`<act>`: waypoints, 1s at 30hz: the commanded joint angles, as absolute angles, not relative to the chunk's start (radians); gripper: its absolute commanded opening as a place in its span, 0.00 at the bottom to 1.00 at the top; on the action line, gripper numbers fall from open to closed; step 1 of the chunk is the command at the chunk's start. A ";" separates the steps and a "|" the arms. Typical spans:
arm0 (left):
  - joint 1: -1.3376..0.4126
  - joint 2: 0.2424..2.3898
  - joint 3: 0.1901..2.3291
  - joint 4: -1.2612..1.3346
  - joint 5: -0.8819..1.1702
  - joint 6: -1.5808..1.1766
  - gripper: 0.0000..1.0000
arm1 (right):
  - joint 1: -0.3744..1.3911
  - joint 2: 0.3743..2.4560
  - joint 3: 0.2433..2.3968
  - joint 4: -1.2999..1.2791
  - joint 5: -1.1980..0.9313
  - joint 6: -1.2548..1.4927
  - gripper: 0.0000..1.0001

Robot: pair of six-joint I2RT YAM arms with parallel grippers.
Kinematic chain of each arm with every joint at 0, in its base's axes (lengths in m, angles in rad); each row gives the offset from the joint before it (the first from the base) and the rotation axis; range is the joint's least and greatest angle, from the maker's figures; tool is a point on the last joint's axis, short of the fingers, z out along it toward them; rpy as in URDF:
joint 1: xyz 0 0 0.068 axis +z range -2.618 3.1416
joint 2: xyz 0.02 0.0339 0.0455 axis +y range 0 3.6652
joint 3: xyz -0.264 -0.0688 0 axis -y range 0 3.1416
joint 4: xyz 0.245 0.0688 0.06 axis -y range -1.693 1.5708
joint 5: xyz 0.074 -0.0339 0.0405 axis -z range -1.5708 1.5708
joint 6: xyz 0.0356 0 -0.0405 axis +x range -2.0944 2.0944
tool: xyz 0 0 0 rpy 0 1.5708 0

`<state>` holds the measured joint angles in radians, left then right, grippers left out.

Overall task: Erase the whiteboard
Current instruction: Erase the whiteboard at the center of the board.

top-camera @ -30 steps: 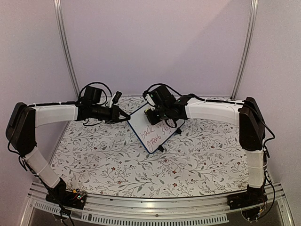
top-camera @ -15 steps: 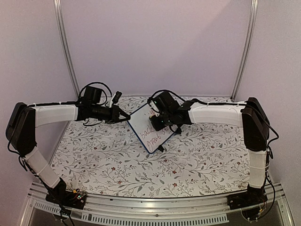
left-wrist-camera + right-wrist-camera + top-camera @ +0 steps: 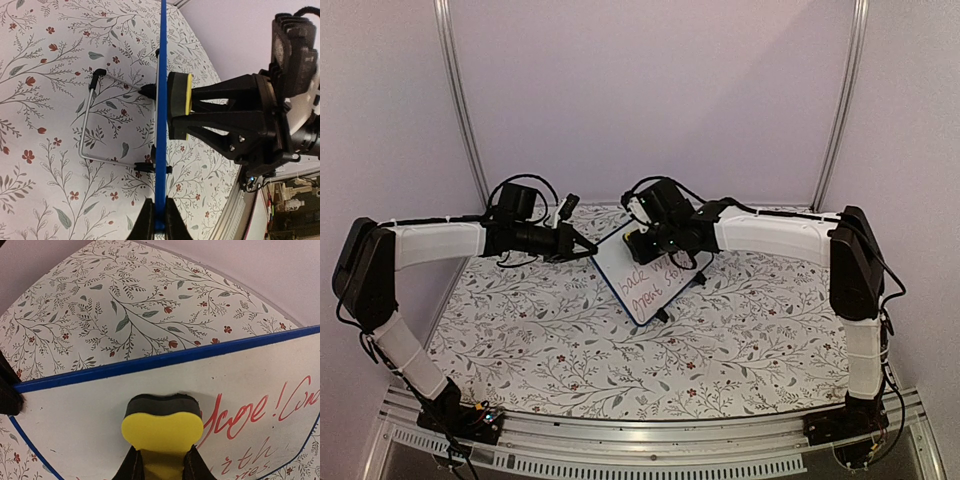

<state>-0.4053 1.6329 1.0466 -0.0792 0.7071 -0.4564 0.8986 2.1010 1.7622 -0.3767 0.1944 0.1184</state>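
Top view high, rear, angled down; both wrist views close; all share whiteboard point(image 3: 75, 400)

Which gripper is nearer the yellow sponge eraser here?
Right. The right gripper is shut on the sponge, holding it against the whiteboard. The left gripper clamps the board's edge, apart from the sponge.

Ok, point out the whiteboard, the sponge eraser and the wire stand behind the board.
whiteboard point(image 3: 90, 405): right wrist view, bare white writing face.
sponge eraser point(image 3: 162, 432): right wrist view, yellow foam side.
wire stand point(image 3: 85, 122): left wrist view, long side bar.
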 commanded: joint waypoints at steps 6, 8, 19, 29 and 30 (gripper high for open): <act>-0.412 1.633 1.071 -0.061 0.732 -0.458 0.06 | 0.906 2.091 1.667 -0.381 0.212 0.128 0.19; -0.413 1.634 1.071 -0.063 0.732 -0.458 0.06 | 0.905 2.070 1.629 -0.373 0.212 0.135 0.19; -0.413 1.628 1.071 -0.062 0.732 -0.459 0.06 | 0.902 2.046 1.649 -0.380 0.190 0.154 0.20; -0.412 1.630 1.071 -0.063 0.728 -0.457 0.06 | 0.879 2.097 1.784 -0.452 0.151 0.168 0.20; -0.411 1.632 1.071 -0.063 0.730 -0.456 0.06 | 0.879 2.096 1.792 -0.463 0.135 0.173 0.20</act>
